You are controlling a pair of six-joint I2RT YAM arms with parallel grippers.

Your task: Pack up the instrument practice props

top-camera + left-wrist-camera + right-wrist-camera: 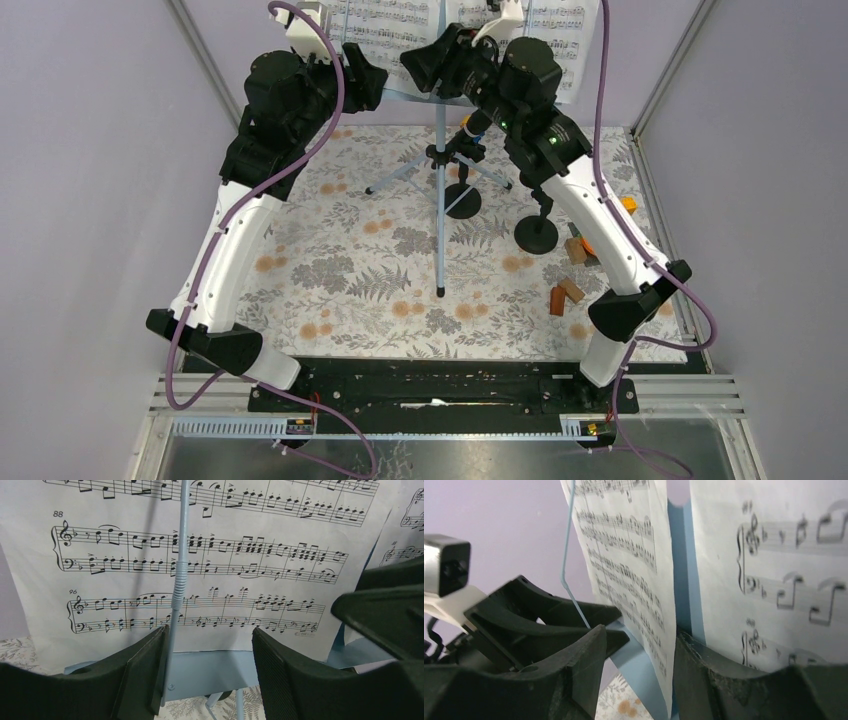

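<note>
Left gripper (208,636), right gripper (640,635) spread, masking music desk (210,669); pages (240,575) cropped.

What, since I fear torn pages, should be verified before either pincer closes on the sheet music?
1. Left pincer open: ok.
2. Right pincer open: ok.
3. Left page inside the left pincer's gap: not ok, it lies flat beyond the fingertips.
4. Wire page holder clear of that gap: not ok, it crosses the page right beside one finger.
5. Right pincer around one page only: cannot tell; the left page's edge hangs in its gap, the right page sits close behind a finger.
</note>
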